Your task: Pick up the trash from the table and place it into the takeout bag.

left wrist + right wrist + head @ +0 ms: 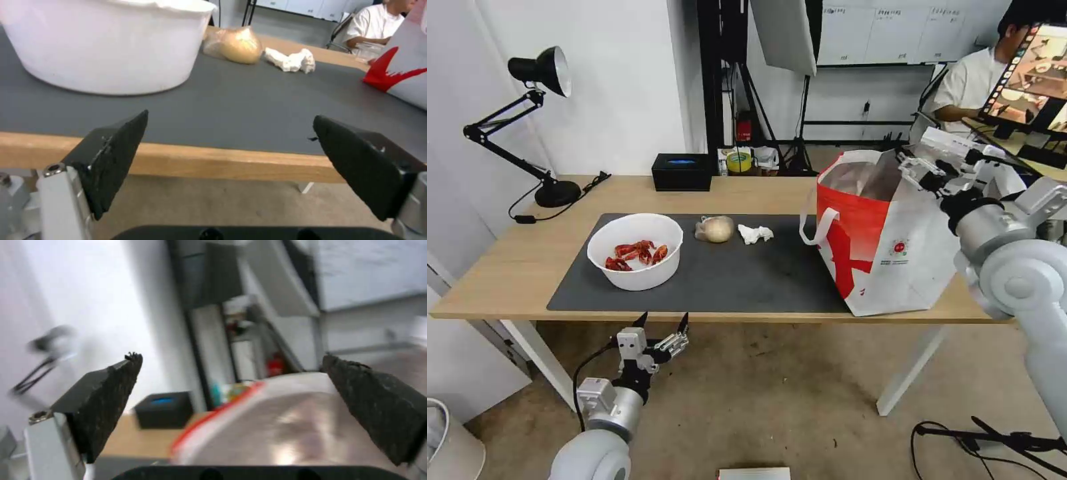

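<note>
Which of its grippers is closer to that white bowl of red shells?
Left. The left gripper is just in front of the table edge near the white bowl; the right gripper is over the white-and-red bag.

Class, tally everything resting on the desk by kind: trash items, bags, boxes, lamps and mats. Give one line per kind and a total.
Trash items: 3, namely bowl, bun, tissue
Bags: 1, the takeout bag
Boxes: 1, the black box
Lamps: 1, the lamp
Mats: 1, the grey mat
Total: 7

Left tool [662, 325] low, jaws spread; right tool [924, 175] raised, jaws spread.
</note>
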